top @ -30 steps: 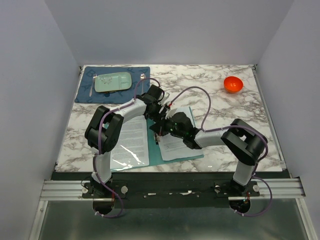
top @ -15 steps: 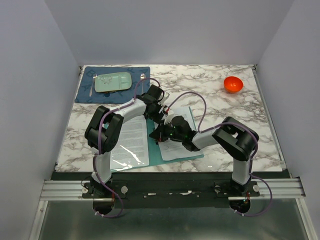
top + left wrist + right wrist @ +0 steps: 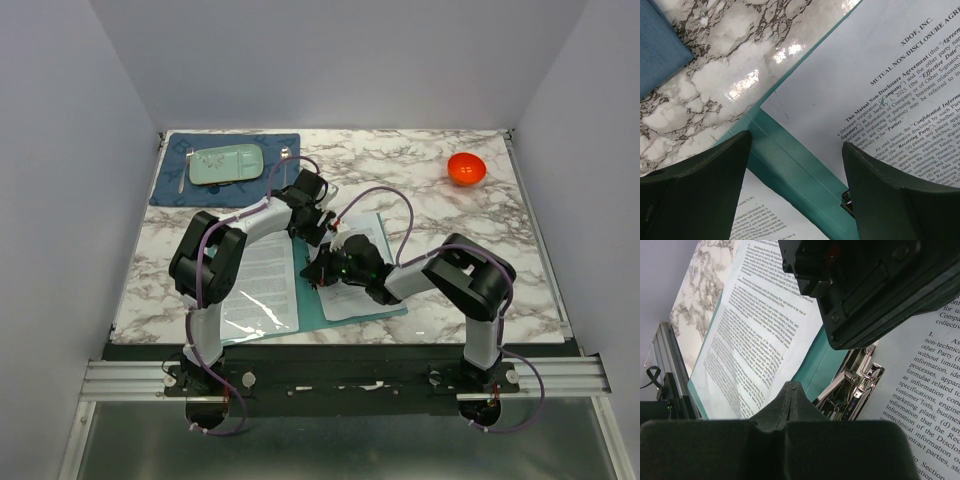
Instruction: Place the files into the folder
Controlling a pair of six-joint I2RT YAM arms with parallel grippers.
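Note:
The teal folder (image 3: 385, 306) lies open on the marble table near the front. A printed white sheet (image 3: 358, 280) lies on its right half, and another (image 3: 262, 282) on its left half under a glossy sleeve. My left gripper (image 3: 320, 228) hangs open over the top of the spine (image 3: 790, 170), with the sheet's heading (image 3: 900, 90) to its right and the metal clip (image 3: 847, 200) by its right finger. My right gripper (image 3: 316, 272) is shut and empty. Its tip (image 3: 792, 386) sits at the spine (image 3: 817, 365) just left of the clip (image 3: 855, 385), with the left gripper's body (image 3: 865, 285) close above.
A dark blue placemat (image 3: 225, 170) with a pale green tray (image 3: 227, 163) and cutlery lies at the back left; its corner shows in the left wrist view (image 3: 657, 45). An orange bowl (image 3: 466, 168) stands at the back right. The two wrists are crowded together over the folder.
My right gripper has moved a little nearer, down to the spine beside the clip, and its elbow has swung left. The left arm has stayed put.

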